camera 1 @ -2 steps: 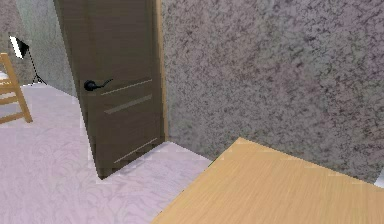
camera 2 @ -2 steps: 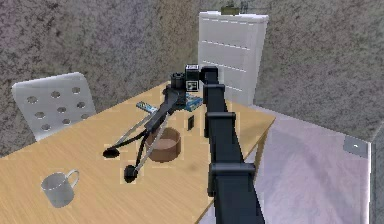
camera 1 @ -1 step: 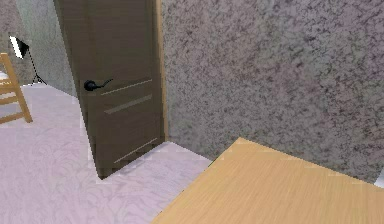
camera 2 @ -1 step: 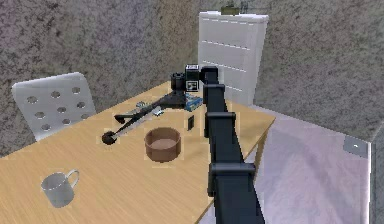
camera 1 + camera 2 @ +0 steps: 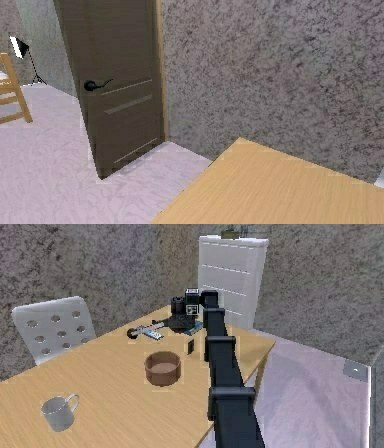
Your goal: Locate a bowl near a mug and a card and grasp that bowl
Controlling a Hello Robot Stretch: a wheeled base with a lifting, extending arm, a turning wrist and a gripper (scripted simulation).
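In the arm side view a pale wooden tabletop [image 5: 100,389] spreads outward from the picture's bottom edge. Close to its near left corner stands a grey mug [image 5: 58,411], its handle toward the picture's right. Farther out, about mid-table and just left of the arm, sits the bowl [image 5: 163,369], brown, round and upright, well apart from the mug. Off the tabletop's left edge stands a white chair [image 5: 55,329] with round holes in its back. Pale floor [image 5: 320,394] lies to the table's right. Beyond the far corner a white cabinet [image 5: 232,272] stands against a speckled wall [image 5: 320,284].

The arm [image 5: 228,384], a dark square bar, rises from the bottom edge and reaches across the tabletop past the bowl's right side to the far edge. There the gripper [image 5: 172,322] shows its dark body just left of two white marker squares [image 5: 207,298]. A thin pale strip [image 5: 148,328] with a dark tip runs leftward from it along the far edge; it cannot be told whether this is a finger or a thing lying there, nor whether the gripper holds anything.

The forward view has a wooden table corner [image 5: 270,190] nearest, then floor, then a dark brown door [image 5: 115,80] with a black handle [image 5: 97,85] beside the speckled wall. At its left edge stands a wooden chair [image 5: 10,95], and farther back a tripod lamp [image 5: 22,50].
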